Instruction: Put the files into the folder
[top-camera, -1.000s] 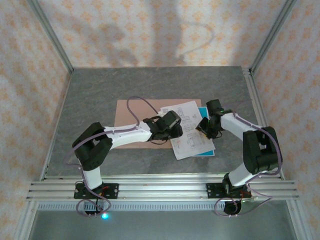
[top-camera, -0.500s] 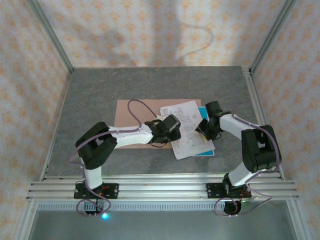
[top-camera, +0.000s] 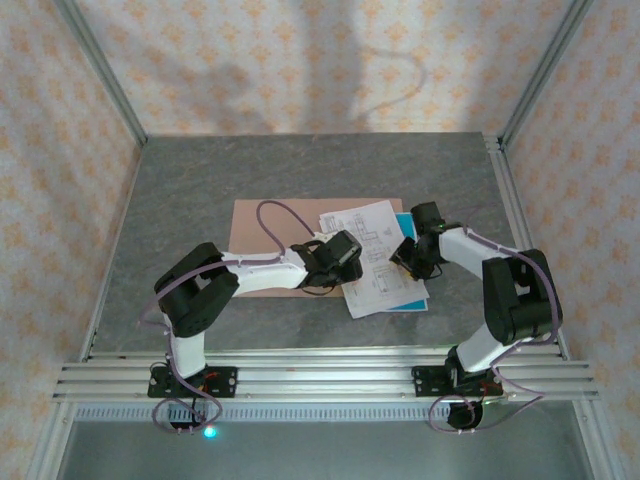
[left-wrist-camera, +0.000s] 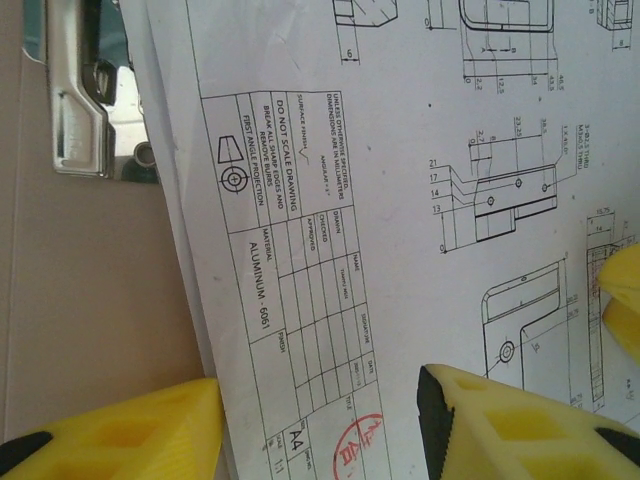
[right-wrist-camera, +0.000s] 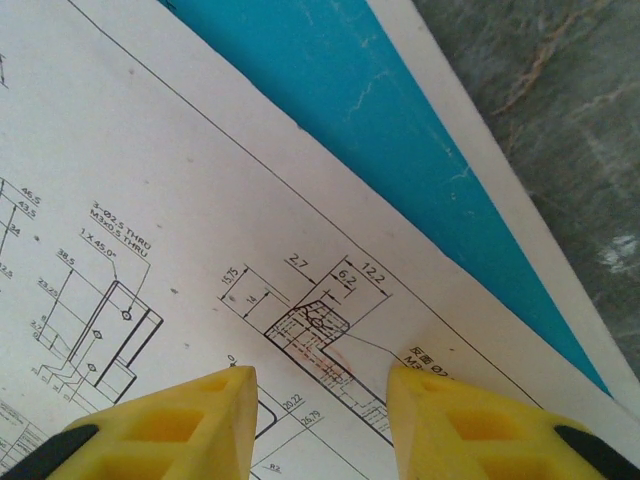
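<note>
Left gripper (left-wrist-camera: 318, 412) has its yellow fingers about half apart, clasping nothing. It stands astride the edge of the white printed paper files (left-wrist-camera: 400, 150), one finger over the flat pinkish-brown card folder (left-wrist-camera: 80, 280), the other over the sheet. That view reads "ALUMINUM - 6061", "DO NOT SCALE DRAWING" and "A4", next to the shiny metal fastener (left-wrist-camera: 85, 100). The right gripper (right-wrist-camera: 320, 400), set narrower and also holding nothing, hangs over a drawing marked "M3x0.5 THRU", near the teal-blue sheet (right-wrist-camera: 380, 110) and the grey stone-patterned counter (right-wrist-camera: 560, 100). From above, the files lie askew across the folder's right end.
</note>
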